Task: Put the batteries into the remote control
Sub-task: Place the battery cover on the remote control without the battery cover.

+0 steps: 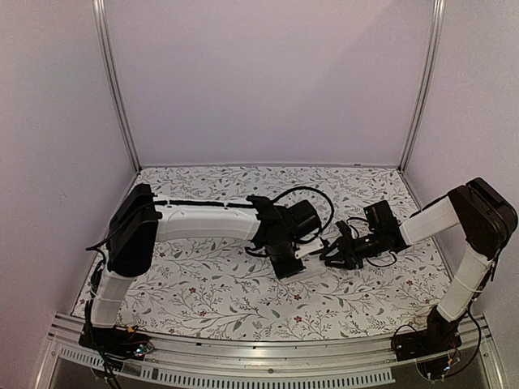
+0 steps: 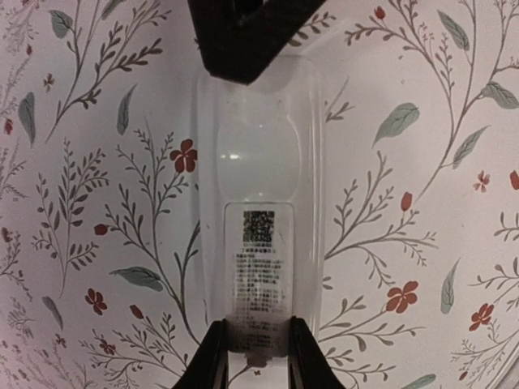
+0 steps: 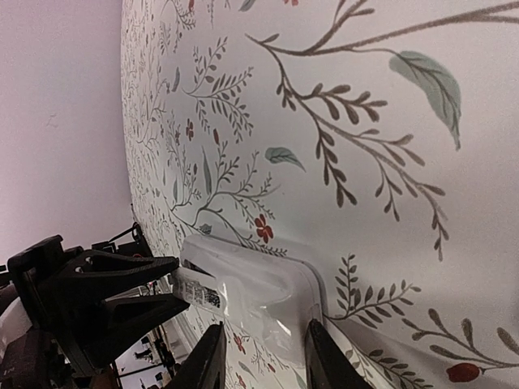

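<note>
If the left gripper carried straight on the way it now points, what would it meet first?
The left gripper holds one end of the remote control. What would come first straight on can't be told, as height is hard to judge.

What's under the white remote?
The flowery table cover shows all around the remote control. The patch right beneath it is hidden by the remote itself, so anything lying there can't be seen.

Remote control far end hidden beneath right jaws; label print blurred, perhaps code, unreadable.
</note>
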Tool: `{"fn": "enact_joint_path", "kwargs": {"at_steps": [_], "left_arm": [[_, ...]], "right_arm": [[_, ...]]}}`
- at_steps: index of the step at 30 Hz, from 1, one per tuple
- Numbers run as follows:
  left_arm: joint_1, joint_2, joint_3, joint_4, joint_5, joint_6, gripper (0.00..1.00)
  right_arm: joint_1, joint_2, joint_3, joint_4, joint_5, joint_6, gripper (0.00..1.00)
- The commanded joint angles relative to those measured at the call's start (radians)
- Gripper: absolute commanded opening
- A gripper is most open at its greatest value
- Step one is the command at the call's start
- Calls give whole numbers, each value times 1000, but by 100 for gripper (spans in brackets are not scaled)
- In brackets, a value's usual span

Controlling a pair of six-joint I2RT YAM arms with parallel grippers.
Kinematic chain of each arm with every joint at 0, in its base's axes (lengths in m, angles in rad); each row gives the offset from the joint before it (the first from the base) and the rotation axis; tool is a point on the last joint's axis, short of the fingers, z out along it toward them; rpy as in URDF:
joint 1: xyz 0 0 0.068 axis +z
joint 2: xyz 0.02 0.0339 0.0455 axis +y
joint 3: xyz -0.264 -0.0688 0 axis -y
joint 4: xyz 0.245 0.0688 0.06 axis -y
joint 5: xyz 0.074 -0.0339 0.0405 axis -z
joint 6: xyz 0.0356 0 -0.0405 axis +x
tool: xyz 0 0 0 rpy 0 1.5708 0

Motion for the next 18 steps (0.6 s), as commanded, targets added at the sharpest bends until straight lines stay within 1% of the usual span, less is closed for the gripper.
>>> {"fn": "enact_joint_path", "kwargs": {"at_steps": [1,5,12,18], "left_arm": [[-11,50,40,-12,20,5,21],[-11,62,40,-15,23,9,28],[-9,51,32,-16,24,19,36],[-8,29,31,-14,34,17,46]], "right_arm": [[13,-20,-7,11,-21,0,33],[12,-22,-9,10,-20,0,33],[11,-22,-7,10,-20,0,33],[11,-21,-7,10,-19,0,33]]}}
